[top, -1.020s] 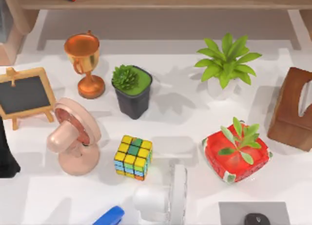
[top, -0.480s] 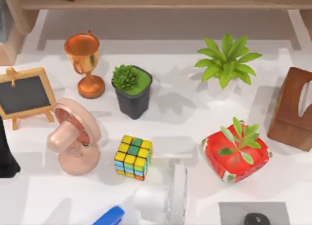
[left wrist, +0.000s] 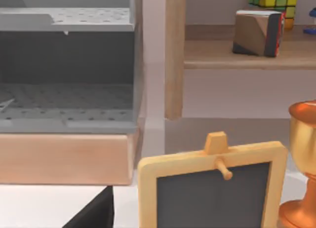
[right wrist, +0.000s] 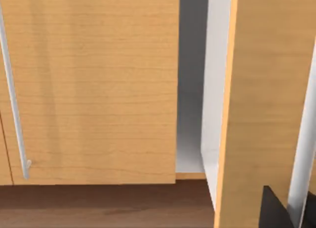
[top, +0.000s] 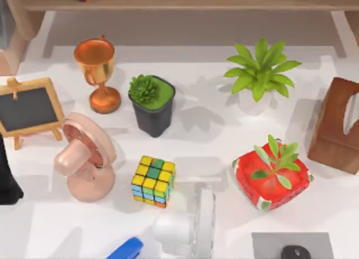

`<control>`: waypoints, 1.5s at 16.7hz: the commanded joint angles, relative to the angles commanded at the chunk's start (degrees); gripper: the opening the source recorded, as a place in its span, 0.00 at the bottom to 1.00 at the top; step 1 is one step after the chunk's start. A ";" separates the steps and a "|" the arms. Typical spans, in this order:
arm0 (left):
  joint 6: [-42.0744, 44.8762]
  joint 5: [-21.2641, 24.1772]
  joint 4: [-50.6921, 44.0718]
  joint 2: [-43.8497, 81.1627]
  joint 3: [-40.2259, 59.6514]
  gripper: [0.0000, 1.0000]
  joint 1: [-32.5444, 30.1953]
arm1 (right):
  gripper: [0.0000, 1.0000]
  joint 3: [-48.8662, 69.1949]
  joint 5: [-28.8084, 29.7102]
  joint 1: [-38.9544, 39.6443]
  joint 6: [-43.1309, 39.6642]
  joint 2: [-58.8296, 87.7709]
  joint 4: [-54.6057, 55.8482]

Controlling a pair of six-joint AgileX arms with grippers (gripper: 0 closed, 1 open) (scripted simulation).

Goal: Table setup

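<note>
Pincer state: I cannot tell for the left arm; the right is closed around the cabinet door's handle.
Worktop (top: 224, 130) crowded: Rubik's cube (top: 153, 181) mid-front between pink fan (top: 84, 163) and red planter (top: 271, 176), spaced for reach, I judge.

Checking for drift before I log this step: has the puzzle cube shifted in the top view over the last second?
No. The puzzle cube sits at the same spot between the pink fan and the red planter.
</note>
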 joint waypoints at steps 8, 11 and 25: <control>0.00 0.00 0.00 0.00 0.00 1.00 0.00 | 0.00 3.66 2.06 2.00 -0.64 2.19 -2.74; 0.00 0.00 0.00 0.00 0.00 1.00 0.00 | 0.00 9.26 5.12 4.85 -0.66 4.34 -5.99; 0.00 0.00 0.00 0.00 0.00 1.00 0.00 | 0.00 24.82 11.20 10.60 -0.80 11.17 -15.02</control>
